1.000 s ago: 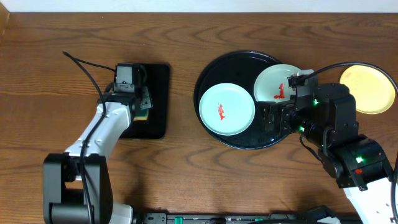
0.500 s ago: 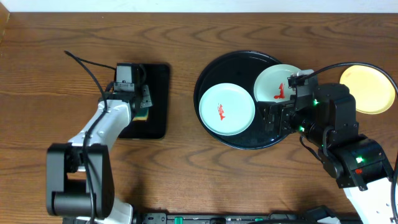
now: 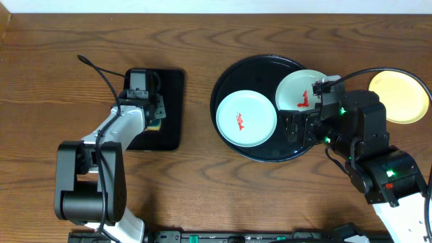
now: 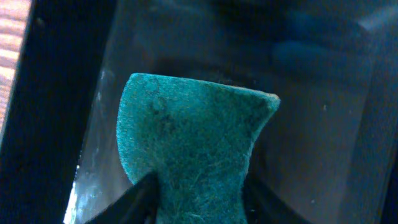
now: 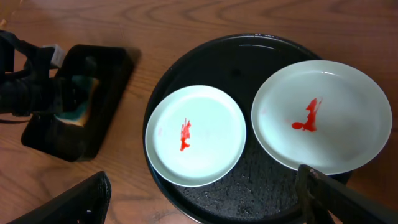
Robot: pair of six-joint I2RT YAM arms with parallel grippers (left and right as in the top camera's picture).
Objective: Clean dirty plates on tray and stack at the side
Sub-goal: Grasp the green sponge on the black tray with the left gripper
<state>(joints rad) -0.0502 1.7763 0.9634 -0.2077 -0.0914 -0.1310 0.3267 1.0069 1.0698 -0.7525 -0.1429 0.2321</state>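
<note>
Wooden table; glossy black tray, two red-smeared mint plates.

overhead straight down on tray — left wrist close on sponge, right wrist slantwise over that same tray

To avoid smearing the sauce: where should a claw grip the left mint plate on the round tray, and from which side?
By its rim, at the near right edge of the left mint plate, probably from above. The plate lies flat, the red smear sits in its centre, and bare tray shows beside that edge; further right the other smeared plate lies close.
</note>
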